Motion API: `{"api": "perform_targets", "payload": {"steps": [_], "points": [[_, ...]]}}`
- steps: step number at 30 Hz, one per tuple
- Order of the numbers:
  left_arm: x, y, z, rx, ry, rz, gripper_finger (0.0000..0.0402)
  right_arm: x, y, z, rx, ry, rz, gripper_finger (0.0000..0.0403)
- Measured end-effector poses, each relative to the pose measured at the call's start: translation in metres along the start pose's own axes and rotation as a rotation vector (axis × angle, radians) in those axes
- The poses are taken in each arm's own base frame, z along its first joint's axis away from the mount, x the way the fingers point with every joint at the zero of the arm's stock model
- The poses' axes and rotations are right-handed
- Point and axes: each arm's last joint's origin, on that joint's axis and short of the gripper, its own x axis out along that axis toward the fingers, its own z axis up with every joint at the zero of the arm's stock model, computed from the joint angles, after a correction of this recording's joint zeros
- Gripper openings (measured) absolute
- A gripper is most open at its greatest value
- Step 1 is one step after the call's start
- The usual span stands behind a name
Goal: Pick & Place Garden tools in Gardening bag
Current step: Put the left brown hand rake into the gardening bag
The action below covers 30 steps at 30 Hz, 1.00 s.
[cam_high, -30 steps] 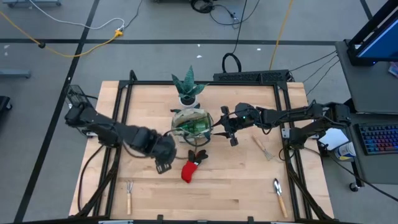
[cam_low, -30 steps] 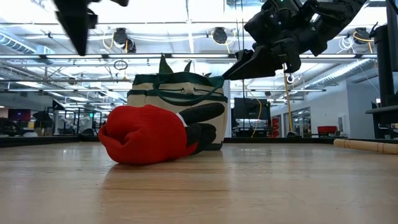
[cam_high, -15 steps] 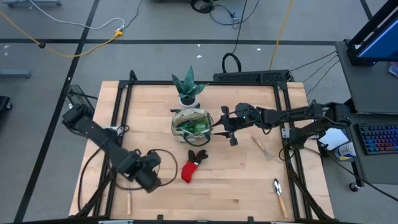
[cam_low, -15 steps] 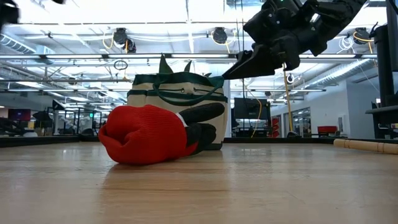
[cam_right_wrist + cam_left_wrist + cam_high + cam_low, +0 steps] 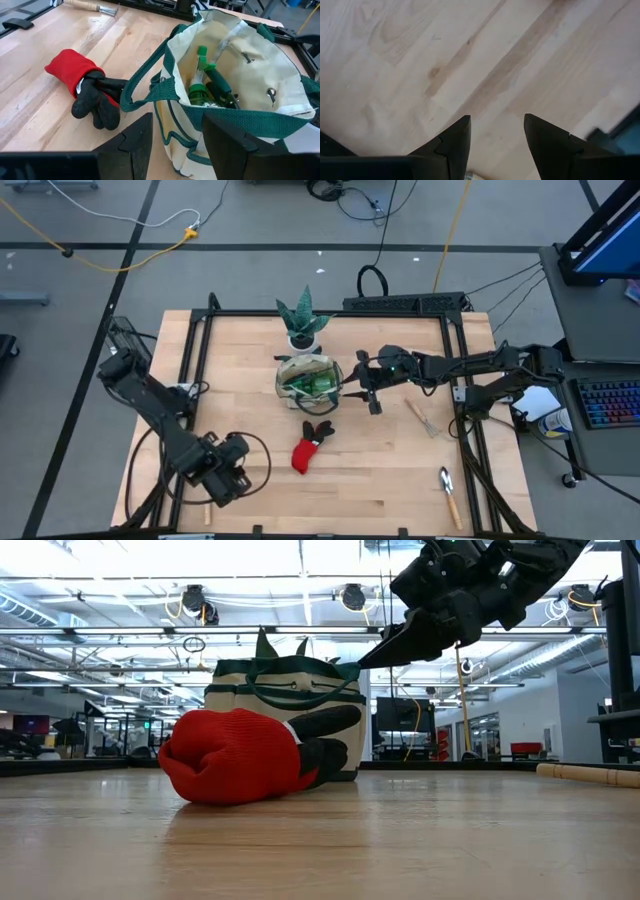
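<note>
From above, the left gripper has moved a little left and toward the near edge: a second ago it hung beside the glove, now it sits at the near-left corner, over the spot where the small wooden-handled fork lay, and the arm hides that tool completely. That reads as a reach for the next item. The right gripper hasn't budged, parked just beside the gardening bag, with the plant behind the bag. The glove lies in front of the bag, a rake-like tool to its right, a trowel at the near-right corner, all outside the bag. Down at table height, the glove fills the foreground against the bag, the right gripper hanging above it as before; the left arm has gone from this view. On the left wrist, the fingers stand apart over bare wood, nothing between them, just a bit of the fork showing at the bottom edge. On the right wrist, the fingers are apart and empty, looking into the bag, where the green spray bottle and dark shears are stowed.
</note>
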Motion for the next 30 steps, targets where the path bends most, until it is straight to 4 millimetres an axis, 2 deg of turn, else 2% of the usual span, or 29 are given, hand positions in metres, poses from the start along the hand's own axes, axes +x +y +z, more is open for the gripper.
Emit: {"api": "perform_targets", "payload": {"steps": [7, 10, 19, 30], "points": [[0.033, 0.004, -0.007, 0.005, 0.051, -0.051, 0.0191, 0.0, 0.0, 0.0, -0.007, 0.0, 0.0, 0.016], [0.041, 0.003, -0.008, 0.001, 0.047, -0.09, 0.0191, 0.0, 0.0, 0.0, -0.007, 0.0, 0.0, 0.016], [0.042, 0.003, -0.006, 0.047, 0.003, -0.092, 0.0191, 0.0, 0.0, 0.0, -0.007, 0.0, 0.0, 0.016], [0.044, 0.004, 0.008, 0.103, -0.011, -0.088, 0.0191, 0.0, 0.0, 0.0, -0.007, -0.001, 0.0, 0.016]]}}
